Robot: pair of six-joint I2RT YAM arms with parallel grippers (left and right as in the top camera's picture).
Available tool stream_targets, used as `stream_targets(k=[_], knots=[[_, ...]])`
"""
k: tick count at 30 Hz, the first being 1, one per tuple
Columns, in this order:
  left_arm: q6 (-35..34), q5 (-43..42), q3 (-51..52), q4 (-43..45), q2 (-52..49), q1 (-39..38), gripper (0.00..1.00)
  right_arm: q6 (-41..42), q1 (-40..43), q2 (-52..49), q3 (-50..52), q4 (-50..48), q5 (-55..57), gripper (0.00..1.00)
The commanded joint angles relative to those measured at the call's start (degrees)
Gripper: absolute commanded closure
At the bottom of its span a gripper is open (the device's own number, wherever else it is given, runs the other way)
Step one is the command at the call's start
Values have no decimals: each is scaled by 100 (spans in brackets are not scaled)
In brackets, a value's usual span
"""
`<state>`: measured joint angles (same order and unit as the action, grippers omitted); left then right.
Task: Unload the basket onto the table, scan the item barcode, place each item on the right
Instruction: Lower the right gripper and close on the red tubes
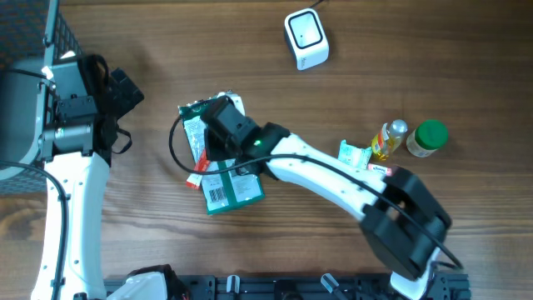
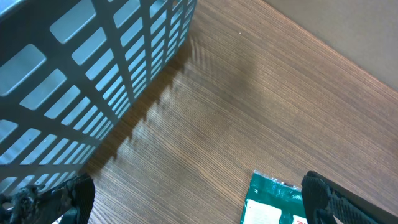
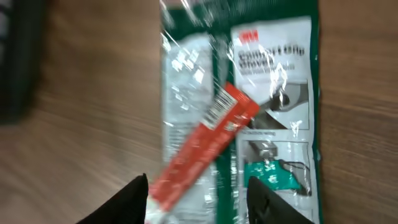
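The glove packet (image 3: 273, 112) is a flat, glossy, green-edged pouch whose clear film throws back white glare, and a slim red stick pack (image 3: 202, 152) with a printed barcode lies slantwise across it. Only the right wrist view shows that print, and the right pincer (image 3: 198, 199) half spread, its black fingers (image 3: 134, 199) straddling the stick pack's lower end without closing on it. Only the overhead view shows the packet lying mid-surface, well apart from the rounded white scanner (image 1: 306, 38) on the far side, with a small yellow bottle (image 1: 390, 138), a green-capped jar (image 1: 429, 137) and a small sachet (image 1: 354, 154) off to the right. The left wrist view adds a grey plastic lattice basket (image 2: 81, 68) and the left pincer (image 2: 196, 190) gaping wide above the wood grain. The surface (image 1: 416, 58) is brown, fine-grained wood.
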<state>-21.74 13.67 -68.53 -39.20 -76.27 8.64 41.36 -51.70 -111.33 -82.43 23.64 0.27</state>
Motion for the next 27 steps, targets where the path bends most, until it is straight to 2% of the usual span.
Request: stream_targets(k=[1,9,16,27], knots=[[48,31,-22,15,4,22,0,844,-44,96,37,-2,-85,49],[48,31,-20,15,4,22,0,2186,-313,83,289,-225,-153,52],[48,31,-22,15,4,22,0,2446,-664,-92,328,-710,-94,60],[48,31,-20,15,4,22,0,2977,-765,-824,328,-699,-197,62]])
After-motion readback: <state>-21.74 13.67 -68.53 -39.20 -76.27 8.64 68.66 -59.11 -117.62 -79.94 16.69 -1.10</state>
